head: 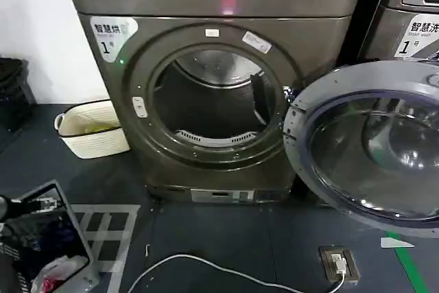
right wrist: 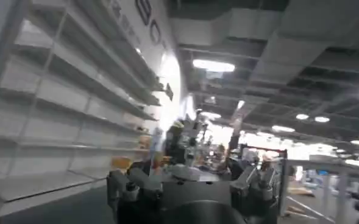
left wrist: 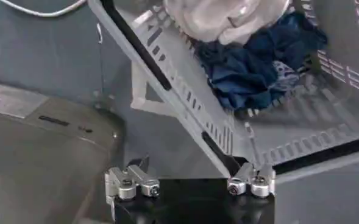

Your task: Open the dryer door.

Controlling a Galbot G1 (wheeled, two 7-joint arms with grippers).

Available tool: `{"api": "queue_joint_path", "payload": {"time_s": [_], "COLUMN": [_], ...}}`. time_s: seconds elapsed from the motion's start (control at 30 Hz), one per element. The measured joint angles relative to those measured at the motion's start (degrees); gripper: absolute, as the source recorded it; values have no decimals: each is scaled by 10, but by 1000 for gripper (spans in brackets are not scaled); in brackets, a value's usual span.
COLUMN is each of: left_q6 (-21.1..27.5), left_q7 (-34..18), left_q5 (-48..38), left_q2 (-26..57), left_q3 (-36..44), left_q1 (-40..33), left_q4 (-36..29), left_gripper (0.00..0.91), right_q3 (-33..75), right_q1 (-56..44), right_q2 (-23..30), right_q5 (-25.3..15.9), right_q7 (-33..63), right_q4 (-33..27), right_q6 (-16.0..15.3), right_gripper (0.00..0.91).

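Door already swung wide to your right; both arms were clear of it.

Working left to right, your left gripper (left wrist: 190,185) hung low over the grey laundry basket (head: 65,238) at your near left, fingers spread wide and holding nothing. The dryer (head: 212,94) stood straight ahead with its drum mouth uncovered. The dryer door (head: 370,145) hung on its right-hand hinge, glass facing you, well apart from the left arm and on your right arm's side. Your left wrist view showed blue clothes (left wrist: 258,67) in the basket, which the head view barely gave. Your right gripper (right wrist: 191,192) pointed up at ceiling lights, fingers apart, empty. By my reading, the task looked done.
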Motion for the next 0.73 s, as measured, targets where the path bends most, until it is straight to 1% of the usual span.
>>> {"api": "queue_joint_path", "payload": {"time_s": [0.07,0.17,0.73], "left_q6": [0,0,0], "left_q7": [0,0,1], "left_q5": [-1,-6,-5], "left_q2": [0,0,4], "left_q3": [6,14,19], "left_q1": [-3,-5,-6], "left_q4": [5,8,17], "left_gripper": [907,907,907], "right_q3": [11,17,24], "right_q1": [-5,-9,-9], "right_q2": [3,5,7], "right_q5": [4,6,8], "right_q7": [0,4,0], "right_q4": [-3,-13,-31], "right_q6": [7,26,25], "right_gripper": [907,907,907]}}
